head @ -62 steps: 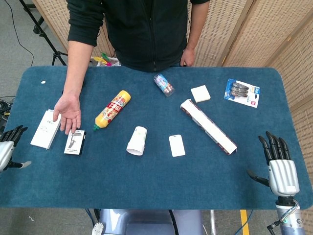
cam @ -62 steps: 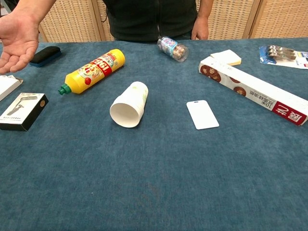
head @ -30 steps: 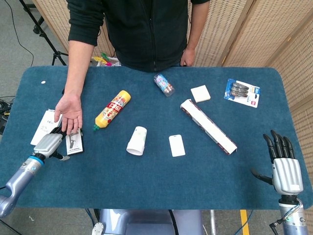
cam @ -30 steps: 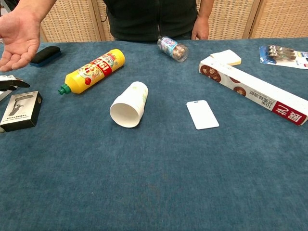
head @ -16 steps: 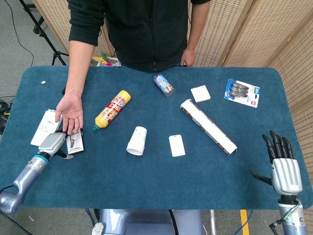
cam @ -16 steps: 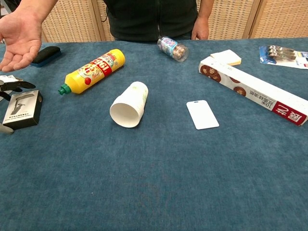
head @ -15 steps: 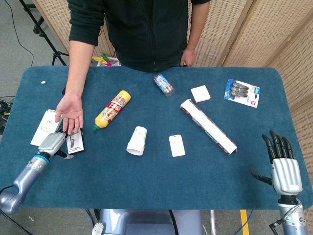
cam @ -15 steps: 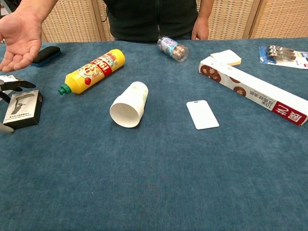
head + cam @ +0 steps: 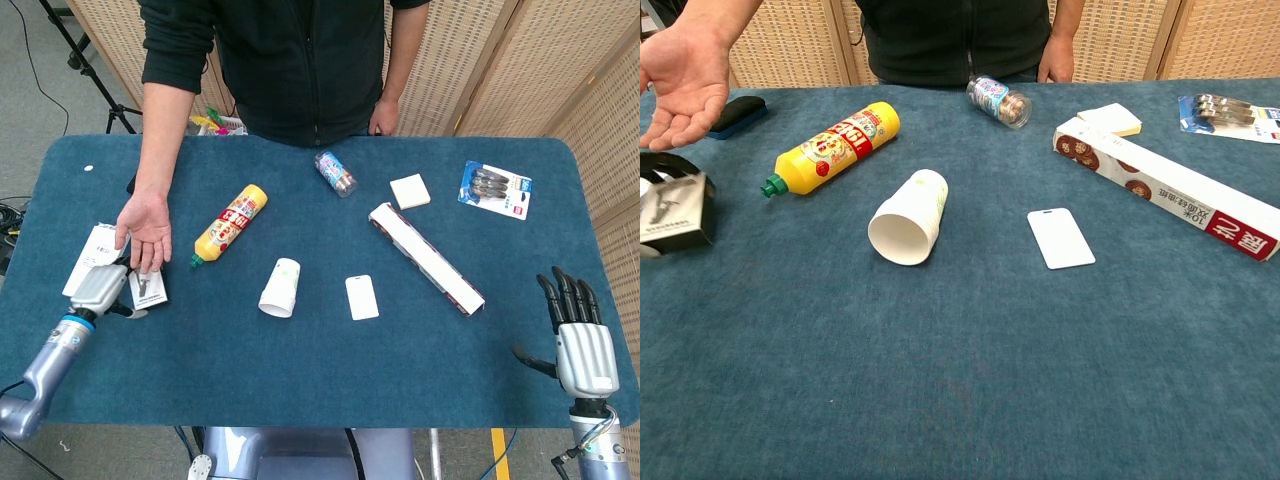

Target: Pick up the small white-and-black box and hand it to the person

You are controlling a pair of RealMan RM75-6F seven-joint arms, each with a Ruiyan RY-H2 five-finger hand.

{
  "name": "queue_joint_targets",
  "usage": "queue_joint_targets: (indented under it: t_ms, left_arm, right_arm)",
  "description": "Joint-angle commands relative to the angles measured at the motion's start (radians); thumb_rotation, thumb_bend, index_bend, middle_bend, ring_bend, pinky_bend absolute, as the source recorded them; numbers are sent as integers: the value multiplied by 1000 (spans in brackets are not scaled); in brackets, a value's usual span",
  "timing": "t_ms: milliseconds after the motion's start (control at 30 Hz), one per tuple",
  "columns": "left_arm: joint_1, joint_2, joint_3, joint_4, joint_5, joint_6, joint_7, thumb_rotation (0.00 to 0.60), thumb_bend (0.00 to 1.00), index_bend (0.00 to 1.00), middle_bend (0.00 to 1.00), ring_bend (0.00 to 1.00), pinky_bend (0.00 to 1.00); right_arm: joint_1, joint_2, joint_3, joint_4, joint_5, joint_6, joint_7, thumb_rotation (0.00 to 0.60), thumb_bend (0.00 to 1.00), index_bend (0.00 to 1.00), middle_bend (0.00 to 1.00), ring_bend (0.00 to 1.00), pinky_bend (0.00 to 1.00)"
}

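Observation:
The small white-and-black box is at the table's left side, just below the person's open palm. My left hand grips it, with dark fingers curled over its top edge. In the chest view the box is tilted up off the cloth. My right hand hovers near the table's right front corner, fingers spread, holding nothing. It is outside the chest view.
A yellow bottle, a tipped paper cup and a white card lie mid-table. A long carton, a small jar, a white pad and a blister pack lie further right. A flat white box lies beside my left hand.
My left hand came in from the left edge, closed around the box and tilted it up and leftward. The person's palm stays open above it. My right hand has barely moved.

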Motion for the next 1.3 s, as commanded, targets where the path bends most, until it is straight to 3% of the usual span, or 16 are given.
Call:
queue_joint_targets:
  t_ms: [33,333,467,600,800,1033,1233,1300]
  left_arm:
    - [35,55,-12,14,-39,24,8,600,24,421,384,280,431]
    - [109,155,-52,40,-151,23,-20,600,22,422,387,280,431]
    - [160,216,-73,-14,-104,153,-163,600,16,422,387,280,431]
    - [192,219,-94,-17,0,365,-310,600,5,422,387,280,431]
    - [185,174,-107,-3,101,546,-325,600,0,422,387,280,430]
    - [118,155,-80,-74,171,506,-166,600,0,422,387,280,430]
    - [65,109,-102,-137,118,411,-12,600,0,422,385,280,431]
    - [57,100,-108,-143,98,389,29,600,0,417,301,228,389]
  right_arm:
    - [0,0,-3,-2,-4,-1,-2,600,0,4,0,0,0]
    - [1,-1,-9,-7,-9,-5,-11,600,0,4,0,0,0]
    - [2,-4,-10,-7,-9,-9,-18,600,0,4,0,0,0]
    - [3,-6,-12,-8,-8,-12,-22,600,0,4,0,0,0]
    - [3,-4,-10,-8,-4,-12,-20,600,0,4,0,0,0]
    - [4,1,-8,-9,3,-16,-11,600,0,4,0,0,0]
    - [3,9,-3,-13,11,-16,1,600,0,4,0,0,0]
    - [3,11,-2,-13,13,-17,5,600,0,4,0,0,0]
